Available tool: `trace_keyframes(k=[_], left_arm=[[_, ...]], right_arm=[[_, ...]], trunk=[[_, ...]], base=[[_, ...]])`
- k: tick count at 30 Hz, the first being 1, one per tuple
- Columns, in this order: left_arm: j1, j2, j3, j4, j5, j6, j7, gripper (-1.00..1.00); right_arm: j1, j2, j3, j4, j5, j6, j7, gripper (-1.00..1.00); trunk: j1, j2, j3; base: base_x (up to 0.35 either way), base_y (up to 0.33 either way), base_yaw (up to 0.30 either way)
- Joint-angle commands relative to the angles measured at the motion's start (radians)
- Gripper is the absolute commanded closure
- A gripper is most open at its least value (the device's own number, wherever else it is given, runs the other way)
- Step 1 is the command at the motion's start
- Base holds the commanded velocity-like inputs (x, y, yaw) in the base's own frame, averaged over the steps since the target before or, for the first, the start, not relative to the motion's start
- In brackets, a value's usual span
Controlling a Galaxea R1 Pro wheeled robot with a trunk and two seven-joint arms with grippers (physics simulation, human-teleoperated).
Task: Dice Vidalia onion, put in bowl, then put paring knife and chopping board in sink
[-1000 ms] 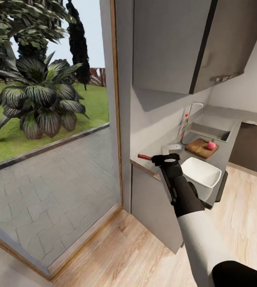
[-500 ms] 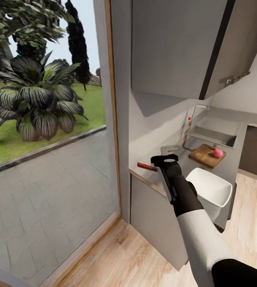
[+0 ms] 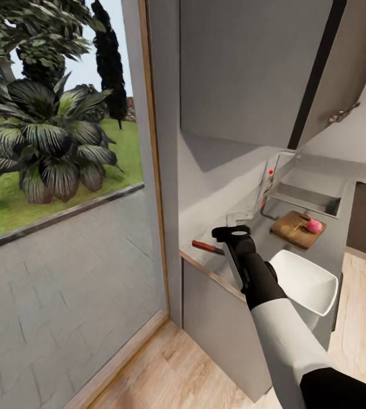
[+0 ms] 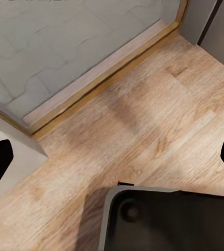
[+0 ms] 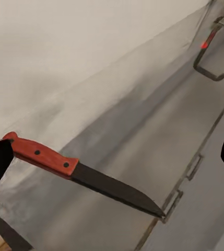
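The paring knife (image 5: 80,174), red handle and dark blade, lies flat on the grey countertop (image 5: 143,130) near its end by the window. My right gripper (image 5: 113,164) hangs open just above it, one fingertip at each side, touching nothing. In the head view the right gripper (image 3: 231,233) sits beside the paring knife (image 3: 207,246). Further along stand the white bowl (image 3: 307,287) and the chopping board (image 3: 292,228), with the pinkish onion (image 3: 314,226) on the board. The sink (image 3: 311,199) and tap (image 3: 269,177) lie beyond. My left gripper (image 4: 114,162) is open over the wooden floor.
Grey wall cabinets (image 3: 245,68) hang low over the counter. A glass door (image 3: 63,227) with a wooden frame stands left of the counter's end. The robot's dark base (image 4: 169,219) shows above the wooden floor (image 4: 143,120).
The whole head view has shifted, so the camera has moved; the counter things now sit lower and further right. The right gripper stays beside the knife, still open.
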Motion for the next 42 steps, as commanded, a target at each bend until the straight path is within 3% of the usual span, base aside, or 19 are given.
trace_keyframes(k=[1, 12, 20, 28, 34, 42], left_arm=[[0.000, -0.002, 0.007, -0.002, -0.007, -0.001, -0.007, -1.00], [-0.001, -0.002, 0.007, -0.001, -0.007, -0.001, -0.007, -1.00], [0.000, -0.002, 0.007, 0.003, -0.007, -0.001, -0.007, -1.00], [-0.001, -0.002, 0.007, 0.006, -0.007, -0.001, -0.007, -1.00], [0.000, -0.002, 0.007, 0.006, -0.007, -0.001, -0.007, -1.00], [-0.001, -0.002, 0.007, 0.005, -0.008, -0.001, -0.007, -1.00]], right_arm=[[-0.001, 0.000, 0.001, 0.004, 0.000, 0.005, 0.001, -1.00], [-0.001, 0.000, 0.001, 0.026, -0.017, -0.006, 0.002, -1.00], [-0.001, 0.000, 0.000, 0.081, -0.017, -0.054, 0.002, -1.00], [-0.001, 0.000, 0.000, 0.185, -0.022, -0.153, 0.002, -1.00], [-0.001, 0.000, 0.000, 0.203, -0.056, -0.168, 0.002, -1.00], [-0.001, 0.000, 0.000, 0.261, -0.067, -0.231, 0.002, -1.00]], trunk=[[0.001, -0.002, -0.002], [0.001, -0.002, -0.002], [0.001, -0.002, -0.002], [0.001, -0.002, -0.002], [0.001, -0.002, -0.002], [0.001, -0.002, -0.002]], base=[[0.152, 0.069, 0.000], [0.213, 0.079, 0.000], [0.171, -0.088, 0.000], [0.110, -0.005, 0.000], [0.071, 0.000, 0.000], [0.012, 0.000, 0.000]])
